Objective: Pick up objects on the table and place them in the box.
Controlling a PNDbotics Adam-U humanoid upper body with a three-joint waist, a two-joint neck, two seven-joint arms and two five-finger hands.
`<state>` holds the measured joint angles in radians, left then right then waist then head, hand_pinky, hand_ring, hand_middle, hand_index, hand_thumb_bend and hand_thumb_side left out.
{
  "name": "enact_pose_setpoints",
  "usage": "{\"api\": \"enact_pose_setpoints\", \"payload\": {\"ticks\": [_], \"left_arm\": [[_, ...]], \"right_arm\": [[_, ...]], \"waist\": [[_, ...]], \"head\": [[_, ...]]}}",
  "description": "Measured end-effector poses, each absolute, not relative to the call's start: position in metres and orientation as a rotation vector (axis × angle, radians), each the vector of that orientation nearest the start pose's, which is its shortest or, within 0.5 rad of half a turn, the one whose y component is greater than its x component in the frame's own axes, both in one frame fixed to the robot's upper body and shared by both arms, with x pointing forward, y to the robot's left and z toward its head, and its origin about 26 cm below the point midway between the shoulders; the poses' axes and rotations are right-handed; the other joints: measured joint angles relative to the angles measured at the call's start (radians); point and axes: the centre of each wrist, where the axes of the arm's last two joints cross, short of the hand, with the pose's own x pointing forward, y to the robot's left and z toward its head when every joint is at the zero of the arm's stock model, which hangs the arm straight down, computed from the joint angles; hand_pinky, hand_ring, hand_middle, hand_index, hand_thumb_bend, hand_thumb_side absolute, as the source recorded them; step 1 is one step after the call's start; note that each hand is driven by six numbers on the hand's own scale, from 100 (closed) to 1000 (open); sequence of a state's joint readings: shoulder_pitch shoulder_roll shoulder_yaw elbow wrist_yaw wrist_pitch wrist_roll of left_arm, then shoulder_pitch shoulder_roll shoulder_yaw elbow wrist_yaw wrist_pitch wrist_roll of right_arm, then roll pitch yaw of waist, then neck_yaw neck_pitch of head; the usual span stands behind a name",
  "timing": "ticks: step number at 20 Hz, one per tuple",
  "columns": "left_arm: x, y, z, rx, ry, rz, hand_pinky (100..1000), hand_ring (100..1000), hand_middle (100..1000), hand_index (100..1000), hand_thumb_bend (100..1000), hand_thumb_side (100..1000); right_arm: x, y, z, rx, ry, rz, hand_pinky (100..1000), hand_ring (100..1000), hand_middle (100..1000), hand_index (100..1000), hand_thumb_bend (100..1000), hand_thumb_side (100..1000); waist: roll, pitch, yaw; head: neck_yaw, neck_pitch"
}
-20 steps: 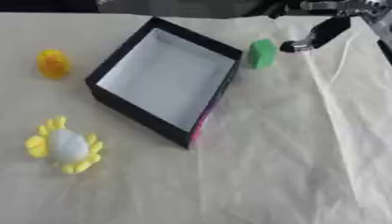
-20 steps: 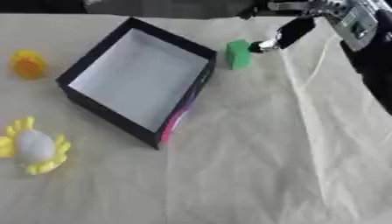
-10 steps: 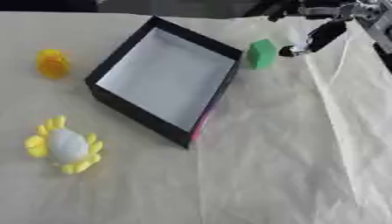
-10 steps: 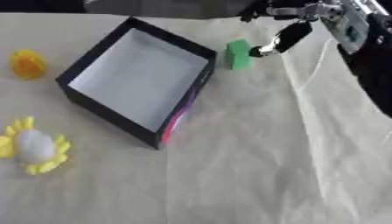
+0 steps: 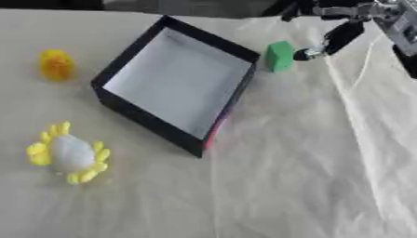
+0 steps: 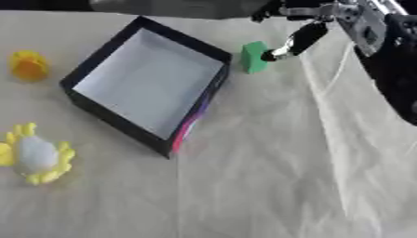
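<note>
Right hand (image 5: pixel 338 35), fingers spread, one fingertip beside small green block (image 5: pixel 279 56) near black cardboard box (image 5: pixel 175 81). Risks nudging block across cloth-covered desk (image 5: pixel 309 176) before closing.

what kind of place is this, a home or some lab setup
Probably a lab or test setup, not a home: a table draped in plain cream cloth, an empty black box, a few scattered toys such as a green block, and a robot's right hand reaching in.

Bright, even overhead light, soft shadows, and slight blur throughout both views.
</note>
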<state>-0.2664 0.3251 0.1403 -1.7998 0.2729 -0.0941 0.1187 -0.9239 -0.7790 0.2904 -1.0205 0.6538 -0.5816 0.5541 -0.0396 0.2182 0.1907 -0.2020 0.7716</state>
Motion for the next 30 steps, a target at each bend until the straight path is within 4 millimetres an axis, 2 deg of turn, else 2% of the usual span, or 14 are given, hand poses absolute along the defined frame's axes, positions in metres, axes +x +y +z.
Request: {"api": "enact_pose_setpoints", "payload": {"ticks": [11, 15, 30], "left_arm": [[0.321, 0.314, 0.159, 0.09, -2.184, 0.07, 847, 828, 743, 807, 100, 687], [0.322, 0.313, 0.16, 0.089, -2.187, 0.07, 848, 829, 744, 807, 100, 688], [0.324, 0.312, 0.165, 0.085, -2.202, 0.066, 849, 830, 744, 806, 100, 687]], "right_arm": [[0.448, -0.375, 0.253, -0.816, -1.332, 1.964, 1000, 922, 884, 961, 452, 739], [0.449, -0.378, 0.252, -0.829, -1.317, 1.959, 1000, 922, 886, 959, 452, 739], [0.451, -0.394, 0.246, -0.884, -1.268, 1.92, 1000, 921, 886, 961, 453, 739]], "waist": [[-0.01, 0.028, 0.014], [-0.012, 0.042, 0.022], [-0.023, 0.067, 0.055]], "head": [[-0.008, -0.003], [-0.014, -0.015], [-0.024, -0.058]]}}
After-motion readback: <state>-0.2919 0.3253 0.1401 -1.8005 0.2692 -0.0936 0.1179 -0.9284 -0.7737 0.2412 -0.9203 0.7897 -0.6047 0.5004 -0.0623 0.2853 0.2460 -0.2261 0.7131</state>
